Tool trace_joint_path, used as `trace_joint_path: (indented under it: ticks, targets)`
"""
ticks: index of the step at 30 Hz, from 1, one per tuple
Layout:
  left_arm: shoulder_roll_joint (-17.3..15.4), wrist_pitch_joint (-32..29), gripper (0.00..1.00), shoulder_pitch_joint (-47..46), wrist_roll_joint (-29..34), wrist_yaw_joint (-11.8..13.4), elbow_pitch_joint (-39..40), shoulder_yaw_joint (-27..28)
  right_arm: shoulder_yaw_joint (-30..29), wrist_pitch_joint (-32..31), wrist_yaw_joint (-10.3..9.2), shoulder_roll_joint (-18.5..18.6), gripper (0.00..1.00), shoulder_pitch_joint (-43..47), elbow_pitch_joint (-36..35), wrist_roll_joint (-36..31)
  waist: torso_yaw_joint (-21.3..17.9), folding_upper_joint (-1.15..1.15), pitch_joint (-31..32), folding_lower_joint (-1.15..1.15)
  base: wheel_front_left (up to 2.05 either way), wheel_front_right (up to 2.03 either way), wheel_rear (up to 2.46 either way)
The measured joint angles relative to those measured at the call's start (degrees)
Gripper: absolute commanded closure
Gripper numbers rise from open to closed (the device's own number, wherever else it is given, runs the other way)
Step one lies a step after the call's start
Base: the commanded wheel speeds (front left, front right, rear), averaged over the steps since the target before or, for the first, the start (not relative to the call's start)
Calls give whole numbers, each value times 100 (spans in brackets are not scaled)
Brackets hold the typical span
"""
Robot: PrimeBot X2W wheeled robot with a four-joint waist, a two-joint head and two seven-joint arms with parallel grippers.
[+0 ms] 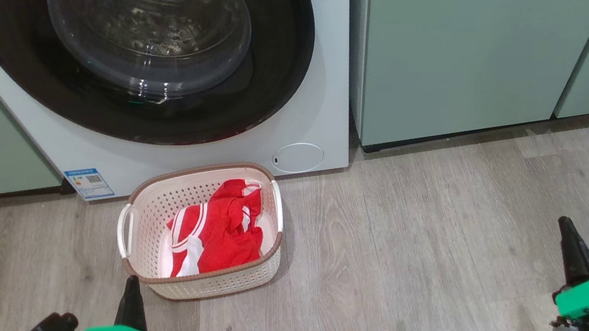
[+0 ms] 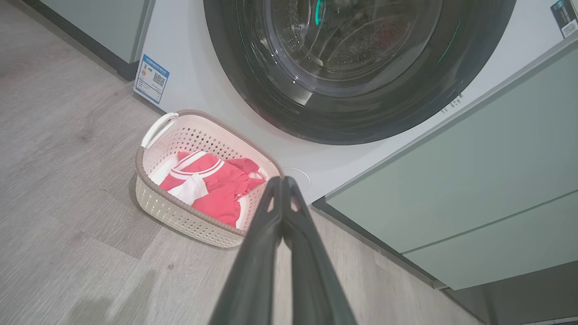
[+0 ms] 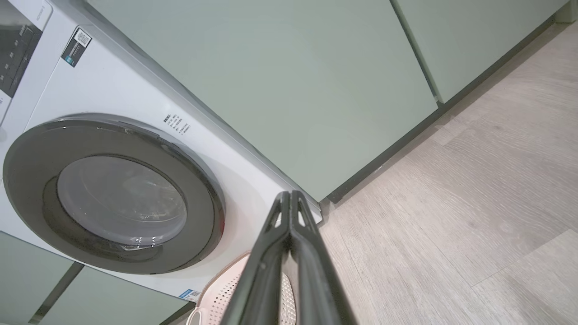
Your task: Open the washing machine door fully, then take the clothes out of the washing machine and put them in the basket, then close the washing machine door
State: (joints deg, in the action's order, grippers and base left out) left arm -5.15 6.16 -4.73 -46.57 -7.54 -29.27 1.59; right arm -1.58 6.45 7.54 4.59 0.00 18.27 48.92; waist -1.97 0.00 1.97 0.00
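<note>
The white washing machine (image 1: 317, 73) stands ahead with its black-rimmed round door (image 1: 146, 60) lying flat against the front, closed. On the floor just before it sits the cream basket (image 1: 139, 252), and red clothes with white stripes (image 1: 218, 231) lie inside it. My left gripper (image 1: 131, 280) is shut and empty, low at the left, just off the basket's near left corner. At the lower right my right gripper (image 1: 564, 222) is shut and empty, well clear of the basket. The left wrist view has the clothes (image 2: 212, 189) in the basket (image 2: 189, 221) beyond my closed fingers (image 2: 253, 253).
Pale green cabinets (image 1: 481, 35) flank the washer on both sides. A small round white flap (image 1: 298, 157) sits at the washer's lower right, a blue sticker (image 1: 87, 182) at its lower left. Bare wood-look floor (image 1: 421, 240) stretches to the right of the basket.
</note>
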Motion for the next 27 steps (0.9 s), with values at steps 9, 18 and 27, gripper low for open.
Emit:
trace_joint_path:
  ticks: [9, 18, 27]
  targets:
    - [24, -120, 100, 0, -477, 0, 137, 45, -76, -157, 0, -46, 100, -41, -27, 445, 21, 0, -23, 0, 0, 0, 0]
    - [59, -271, 100, 1, -1005, 0, 287, 82, -131, -296, -1, -64, 100, -114, -52, 956, 44, 0, -48, 0, 0, 0, 0]
    - [93, -426, 100, 2, -1595, 0, 458, 123, -218, -458, -1, -78, 100, -118, -73, 1515, 70, 0, -77, 0, 0, 0, 0]
